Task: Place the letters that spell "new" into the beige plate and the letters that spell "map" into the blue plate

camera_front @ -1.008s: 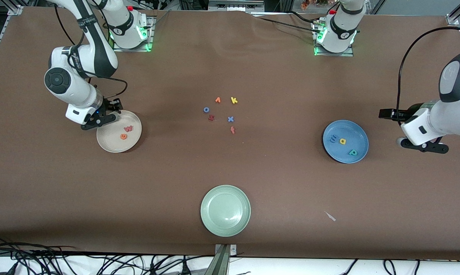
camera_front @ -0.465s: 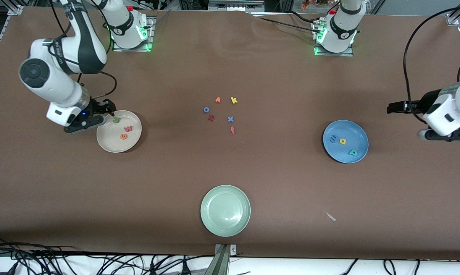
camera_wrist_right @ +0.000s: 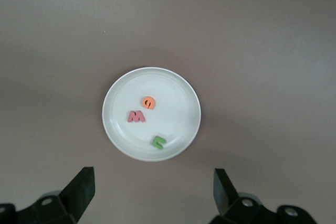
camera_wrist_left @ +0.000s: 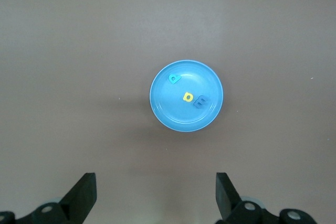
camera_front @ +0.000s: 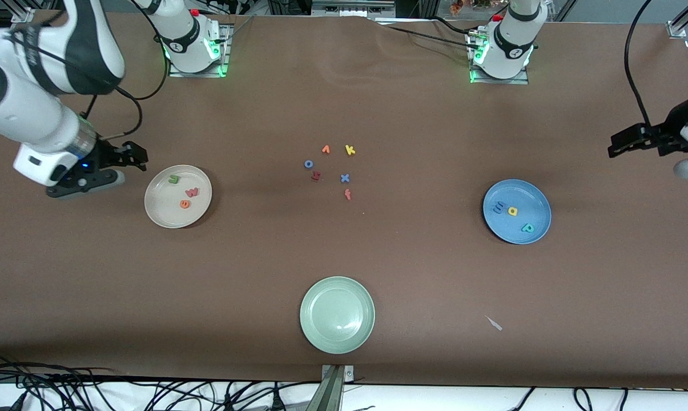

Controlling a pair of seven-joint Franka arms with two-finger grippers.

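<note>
Beige plate (camera_front: pixel 177 196): n (camera_front: pixel 173 179), e (camera_front: pixel 185 204), w (camera_front: pixel 192 192). Blue plate (camera_front: pixel 516 211): m (camera_front: pixel 498 208), a (camera_front: pixel 513 211), p (camera_front: pixel 527 228). Right hand (camera_wrist_right: pixel 152 192) and left hand (camera_wrist_left: pixel 155 195) released (both raised over bare worktop (camera_front: pixel 344 257) beside their plates).

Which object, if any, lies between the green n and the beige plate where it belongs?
Nothing visible does: the green n already lies in the beige plate with the orange e and salmon-red w. The right hand, open, is over bare table beside that plate.
</note>
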